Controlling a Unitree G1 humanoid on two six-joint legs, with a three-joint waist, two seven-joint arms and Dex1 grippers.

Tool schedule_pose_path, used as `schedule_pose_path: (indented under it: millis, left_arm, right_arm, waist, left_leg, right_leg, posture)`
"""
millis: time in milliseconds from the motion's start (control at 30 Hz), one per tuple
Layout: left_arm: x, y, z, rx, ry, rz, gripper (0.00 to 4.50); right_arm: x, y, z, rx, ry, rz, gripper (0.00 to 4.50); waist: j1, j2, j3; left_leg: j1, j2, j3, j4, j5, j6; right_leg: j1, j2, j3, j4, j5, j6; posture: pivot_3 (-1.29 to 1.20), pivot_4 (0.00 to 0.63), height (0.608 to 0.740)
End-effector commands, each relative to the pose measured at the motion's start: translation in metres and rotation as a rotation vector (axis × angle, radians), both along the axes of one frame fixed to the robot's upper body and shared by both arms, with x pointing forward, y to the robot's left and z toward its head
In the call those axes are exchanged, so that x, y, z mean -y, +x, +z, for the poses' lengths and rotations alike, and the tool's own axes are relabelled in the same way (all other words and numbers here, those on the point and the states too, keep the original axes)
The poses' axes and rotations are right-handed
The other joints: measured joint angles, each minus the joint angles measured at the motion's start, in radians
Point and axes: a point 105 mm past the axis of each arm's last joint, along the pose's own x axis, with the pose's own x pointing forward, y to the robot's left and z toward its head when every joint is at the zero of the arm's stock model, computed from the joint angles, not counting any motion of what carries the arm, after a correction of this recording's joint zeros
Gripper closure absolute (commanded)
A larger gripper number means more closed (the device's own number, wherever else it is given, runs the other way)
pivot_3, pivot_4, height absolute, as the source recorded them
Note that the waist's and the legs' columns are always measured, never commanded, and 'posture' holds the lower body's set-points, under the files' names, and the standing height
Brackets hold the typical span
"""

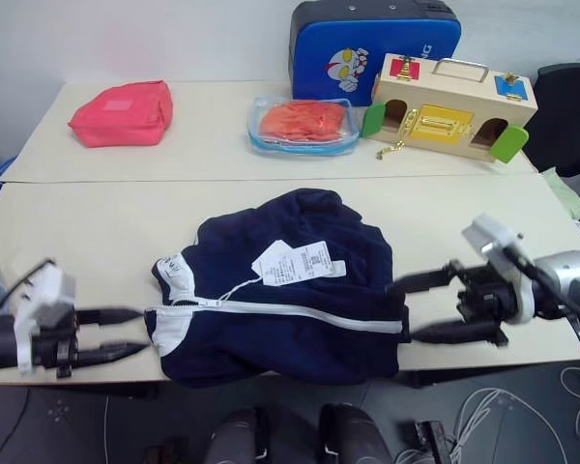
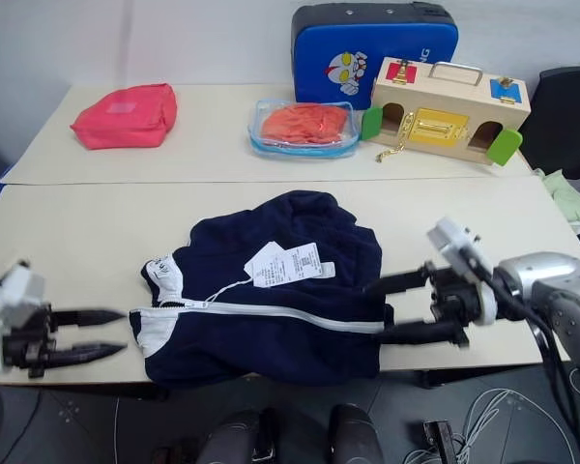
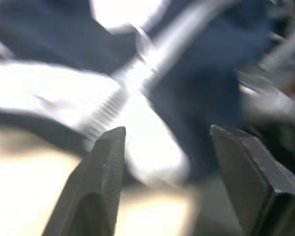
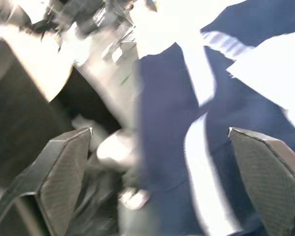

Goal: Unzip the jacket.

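Left eye view: jacket (image 1: 300, 300) crosswise, collar leftward

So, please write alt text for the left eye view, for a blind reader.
A navy jacket, its white zipper mostly closed, lies on a table between two open claws: the left claw at the collar end, the right claw opposite.

Bare table (image 1: 97, 227) left and right of the jacket (image 1: 300, 309); clutter along the far edge.

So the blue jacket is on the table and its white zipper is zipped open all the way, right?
Not quite. The jacket is on the table, but its white zipper is open only a short way at the collar, not all the way. The left eye view shows it.
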Motion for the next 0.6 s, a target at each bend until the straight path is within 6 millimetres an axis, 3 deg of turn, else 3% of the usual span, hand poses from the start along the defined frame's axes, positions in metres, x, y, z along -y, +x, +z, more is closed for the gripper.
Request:
schedule_pose_path:
  millis: [33,100,300,500,600]
  left_arm:
    - [-0.004,0.028,-0.001,0.113,0.039,0.126,0.54]
    - [-0.011,0.048,-0.012,0.116,0.098,0.213,0.03]
    - [-0.008,0.079,-0.033,0.074,0.143,0.27,0.03]
    - [0.017,0.1,-0.036,0.016,0.076,0.212,0.03]
    - [0.023,0.103,-0.044,-0.049,0.054,0.202,0.62]
  right_arm:
    - [0.003,0.037,-0.002,0.193,-0.026,-0.132,0.0]
    - [0.002,0.069,-0.013,0.244,-0.11,-0.241,0.0]
    - [-0.007,0.126,-0.032,0.234,-0.202,-0.433,0.0]
    - [-0.025,0.128,-0.059,0.113,-0.284,-0.331,0.0]
    - [-0.032,0.131,-0.061,0.117,-0.281,-0.325,0.59]
  waist:
    - [-0.001,0.0,0.0]
    - [-0.003,0.0,0.0]
    - [-0.009,0.0,0.0]
    - [-0.004,-0.001,0.0]
    - [-0.006,-0.001,0.0]
  left_leg:
    - [-0.001,0.0,0.0,0.0,0.0,0.0]
    - [-0.001,-0.002,0.003,0.0,0.001,0.001]
    - [-0.001,-0.001,0.008,0.001,0.006,0.008]
    - [-0.002,-0.001,0.008,0.003,0.007,0.009]
    - [-0.002,-0.002,0.008,0.004,0.007,0.01]
  right_leg:
    - [0.0,0.0,0.0,0.0,0.0,0.0]
    - [-0.002,0.001,0.0,0.002,0.0,0.001]
    - [-0.004,0.002,-0.005,0.006,0.001,0.002]
    - [-0.003,0.002,-0.005,0.009,0.001,0.002]
    - [-0.002,0.003,-0.006,0.009,0.001,0.002]
  posture:
    - [0.0,0.15,0.74]
    - [0.0,0.15,0.74]
    - [0.0,0.15,0.74]
    - [0.0,0.15,0.74]
    - [0.0,0.15,0.74]
